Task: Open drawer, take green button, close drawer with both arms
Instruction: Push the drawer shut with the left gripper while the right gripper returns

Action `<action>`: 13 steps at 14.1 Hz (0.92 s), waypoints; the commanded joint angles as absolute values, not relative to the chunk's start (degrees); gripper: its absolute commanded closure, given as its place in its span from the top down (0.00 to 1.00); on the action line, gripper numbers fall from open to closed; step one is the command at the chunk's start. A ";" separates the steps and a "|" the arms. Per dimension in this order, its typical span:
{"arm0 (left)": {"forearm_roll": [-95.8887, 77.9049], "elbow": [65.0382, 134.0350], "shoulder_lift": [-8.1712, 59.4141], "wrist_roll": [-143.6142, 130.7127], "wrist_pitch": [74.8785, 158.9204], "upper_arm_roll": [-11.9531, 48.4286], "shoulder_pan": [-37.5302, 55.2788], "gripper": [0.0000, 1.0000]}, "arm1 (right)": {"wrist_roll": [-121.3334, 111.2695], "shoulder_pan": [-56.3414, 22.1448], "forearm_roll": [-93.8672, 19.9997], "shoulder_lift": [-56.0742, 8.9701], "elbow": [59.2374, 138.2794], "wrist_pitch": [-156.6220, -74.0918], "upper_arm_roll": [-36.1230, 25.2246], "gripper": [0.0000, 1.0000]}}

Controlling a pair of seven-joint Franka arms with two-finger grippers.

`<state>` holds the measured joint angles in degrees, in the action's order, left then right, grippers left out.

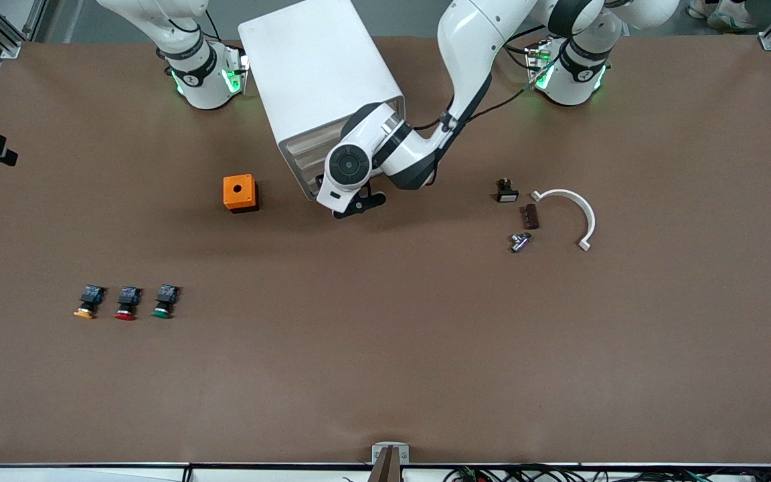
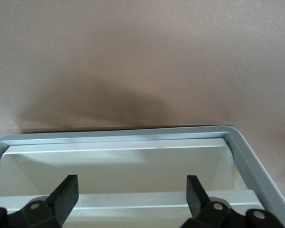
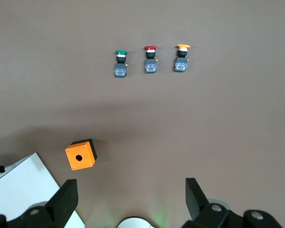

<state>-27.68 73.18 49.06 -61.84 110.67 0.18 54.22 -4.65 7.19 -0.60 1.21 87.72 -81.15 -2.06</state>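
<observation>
The white drawer cabinet [image 1: 322,73] stands between the two arm bases, its drawer fronts [image 1: 304,159] flush with its face. My left gripper [image 1: 353,202] sits low in front of that face. In the left wrist view it is open [image 2: 132,194], with the pale drawer front [image 2: 118,164] and its grey rim [image 2: 249,154] between the fingers and nothing held. The green-capped button [image 1: 163,302] [image 3: 120,63] lies on the table nearer the front camera, toward the right arm's end. My right gripper [image 3: 132,194] hangs open and empty high out past its own base, at the edge of the front view.
A red-capped button [image 1: 126,304] and an orange-capped button [image 1: 88,302] lie in a row beside the green one. An orange box [image 1: 240,193] stands beside the cabinet. Toward the left arm's end lie a small black part [image 1: 506,191], a brown strip [image 1: 530,216], a metal piece [image 1: 519,242] and a white curved piece [image 1: 579,199].
</observation>
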 commanded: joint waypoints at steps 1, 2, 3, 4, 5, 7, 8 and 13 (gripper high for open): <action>-29.87 73.56 48.87 -61.96 111.01 0.09 54.67 1.00 | -5.27 6.94 -0.79 4.31 90.88 -82.27 -2.28 1.00; -30.49 73.56 48.87 -61.88 111.01 0.26 54.75 1.00 | -5.19 6.94 -0.79 4.31 90.88 -82.18 -2.20 1.00; -30.50 73.56 48.87 -61.88 111.01 0.26 54.84 1.00 | -5.27 6.94 -0.79 4.31 90.88 -82.09 -2.20 1.00; -30.50 73.56 48.87 -61.96 111.01 0.26 54.84 1.00 | -5.27 6.94 -0.79 4.39 90.97 -82.09 -2.20 1.00; -30.50 73.65 48.87 -61.96 111.01 0.26 54.84 1.00 | -5.27 6.94 -0.79 4.48 90.97 -82.18 -2.20 1.00; -30.59 73.65 48.87 -61.96 111.01 0.26 54.84 1.00 | -5.27 6.77 -0.79 4.75 90.97 -82.44 -2.20 1.00; -30.50 73.65 48.87 -61.96 111.01 0.26 54.84 1.00 | -5.36 6.77 -0.79 4.75 91.05 -82.35 -2.20 1.00; -29.97 73.57 48.08 -61.96 111.01 -0.09 54.05 1.00 | -5.54 6.42 -0.70 7.99 96.31 -85.24 -2.11 1.00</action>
